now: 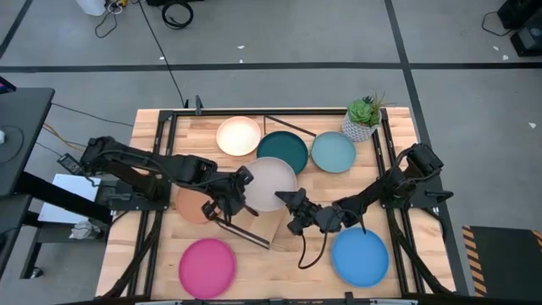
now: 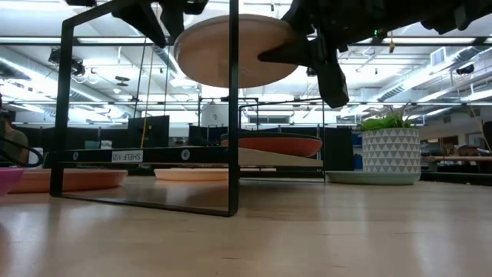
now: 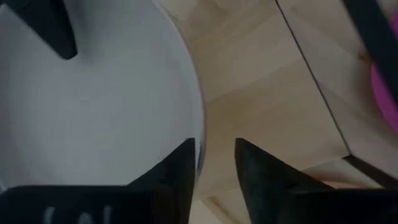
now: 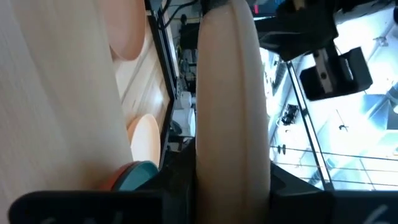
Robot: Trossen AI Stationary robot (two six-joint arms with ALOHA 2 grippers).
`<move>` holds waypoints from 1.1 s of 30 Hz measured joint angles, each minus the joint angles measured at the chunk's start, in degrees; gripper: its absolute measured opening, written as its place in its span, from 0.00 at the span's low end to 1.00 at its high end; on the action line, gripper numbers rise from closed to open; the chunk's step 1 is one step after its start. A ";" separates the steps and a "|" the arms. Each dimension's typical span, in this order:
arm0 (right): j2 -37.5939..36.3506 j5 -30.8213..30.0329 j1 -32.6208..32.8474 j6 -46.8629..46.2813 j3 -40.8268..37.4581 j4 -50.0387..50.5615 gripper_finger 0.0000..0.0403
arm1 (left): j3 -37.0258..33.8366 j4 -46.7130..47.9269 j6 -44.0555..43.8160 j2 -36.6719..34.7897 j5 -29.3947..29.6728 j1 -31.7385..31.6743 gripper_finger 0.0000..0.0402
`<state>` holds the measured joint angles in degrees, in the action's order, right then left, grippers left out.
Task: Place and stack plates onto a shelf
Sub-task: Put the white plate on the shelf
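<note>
Big picture first: the slatted bench (image 1: 398,263) carries everything, and mid-bench toward the front edge sits the shelf (image 1: 264,230), its wooden board only partly visible under the action, black wire frame standing up around it.

Above it, the grey plate (image 1: 269,183) rides in the air, held by the right arm alone. The low view shows it up near the top of the frame, well clear of the bench. The left gripper (image 1: 238,188) is letting go of the left rim; its wrist view shows the rim by the left finger, not clamped between the two. The right gripper (image 1: 295,202) pinches the opposite rim, fingers snug on either side of the plate's edge in its own wrist view. Neither arm is nearer; the right arm carries the load.

The key relation: the plate hangs over the shelf's back part, board just forward and below it. So, as I judge it, the coming move is a short drift toward the front edge, then straight down, kept flat. The frame's uprights are the hazard, and both wrists crowd that space.

Around it: cream plate (image 1: 239,135), teal plate (image 1: 282,151) and light blue plate (image 1: 333,152) line the back edge, the teal nearly under the grey rim. The tan plate (image 1: 191,205) sits left, partly under the left arm; pink (image 1: 207,266) front left, bright blue (image 1: 359,257) front right. A potted plant (image 1: 364,119) stands at the back right corner.

Open room lies along the front edge.
</note>
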<state>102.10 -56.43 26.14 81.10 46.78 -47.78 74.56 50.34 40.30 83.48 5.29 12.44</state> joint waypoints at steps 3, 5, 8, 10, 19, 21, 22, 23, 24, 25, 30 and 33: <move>-0.02 -0.83 0.48 -0.11 0.00 0.33 0.23 | 0.02 0.01 -2.34 -1.69 -0.01 0.57 0.35; -0.02 -0.80 0.85 -1.47 0.00 1.86 0.23 | 0.02 0.01 -4.42 -2.81 -0.03 0.66 0.38; -0.08 -0.10 1.51 -5.39 -0.02 5.26 0.23 | 0.02 -0.01 -8.53 -5.19 -0.03 0.53 0.40; -0.09 1.61 1.75 -9.28 -0.04 8.25 0.23 | 0.02 -0.60 -10.95 -6.83 0.01 0.45 0.40; -0.09 11.94 1.84 -25.92 -0.04 16.28 0.23 | 0.09 -13.30 -31.28 -11.65 0.35 -0.43 0.40; -0.09 14.36 1.89 -28.38 -0.04 17.92 0.23 | 0.11 -15.69 -37.04 -11.80 2.33 -0.43 0.40; -0.09 14.61 1.89 -29.23 -0.05 18.39 0.23 | 0.11 -15.59 -38.81 -11.94 3.20 -0.41 0.40; -0.09 14.63 1.89 -29.92 -0.07 18.48 0.23 | 0.11 -14.96 -40.21 -11.99 3.82 -0.41 0.40; -0.09 14.93 1.89 -30.23 -0.05 18.36 0.23 | 0.11 -14.42 -41.39 -11.99 3.91 -0.43 0.40; -0.09 15.47 1.88 -30.32 -0.04 18.30 0.23 | 0.11 -13.39 -41.98 -11.97 3.97 -0.46 0.40; -0.09 18.92 1.72 -30.37 -0.04 18.77 0.23 | -1.90 -7.86 -44.84 -10.84 3.99 -1.07 0.40; -0.04 22.93 0.36 -30.47 -0.07 19.49 0.23 | -6.81 -7.94 -46.43 -12.04 3.87 -2.27 0.40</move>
<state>102.06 -33.50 26.50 50.63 46.72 -28.29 67.75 42.39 -6.14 71.44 9.17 10.18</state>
